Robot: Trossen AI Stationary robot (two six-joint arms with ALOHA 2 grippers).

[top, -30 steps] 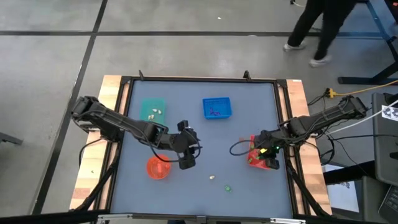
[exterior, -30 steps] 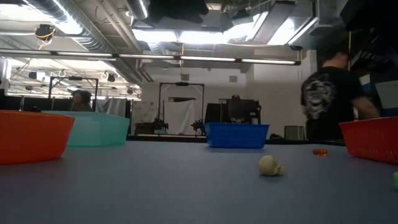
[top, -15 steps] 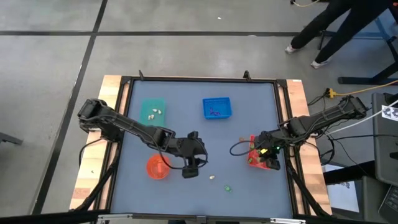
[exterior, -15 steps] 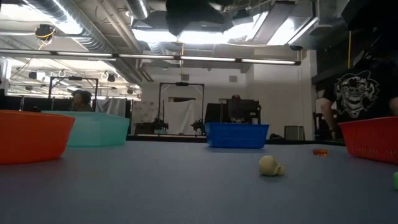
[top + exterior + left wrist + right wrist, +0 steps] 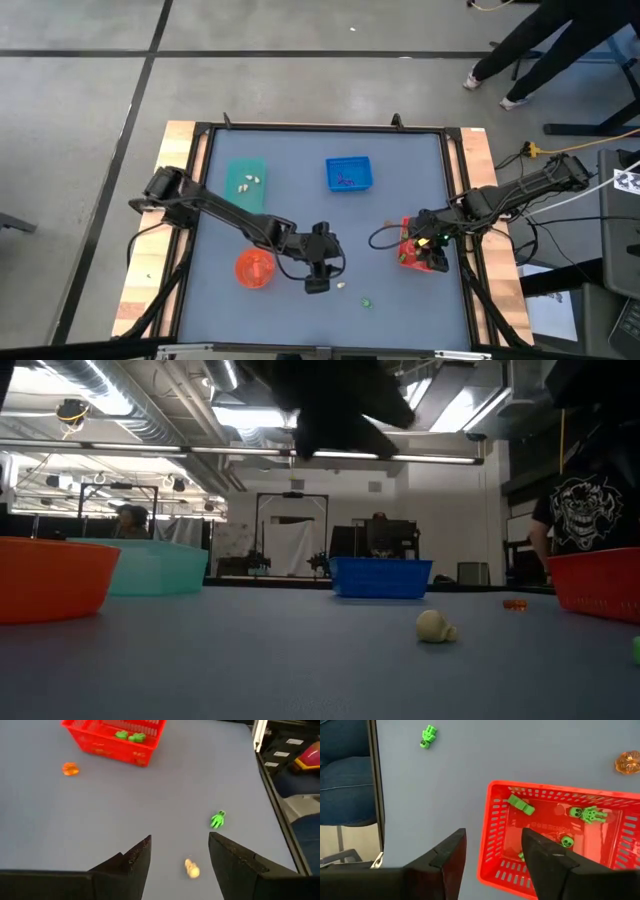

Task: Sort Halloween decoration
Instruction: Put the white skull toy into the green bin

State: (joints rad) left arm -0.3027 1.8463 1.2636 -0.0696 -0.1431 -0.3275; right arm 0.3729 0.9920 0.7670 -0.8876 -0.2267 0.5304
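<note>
— Whereabouts of the left gripper?
— Hung well above the bare table, just short of the cream trinket. Fingers half open, nothing between them.
— And the right gripper?
— Poised above one rim of the red tray, jaws parted, likewise empty. Inside: several green trinkets.
— Anything left unsorted?
— A loose green trinket near the cream one, and an orange trinket beside the red tray. Also noted: cream pieces in the teal tray.
— Likely trouble?
— Probably a slip. Small, rounded, easily squirted out if pinched off-centre, or nudged towards the green one by a fingertip coming down. Could also end up in the wrong tray.
</note>
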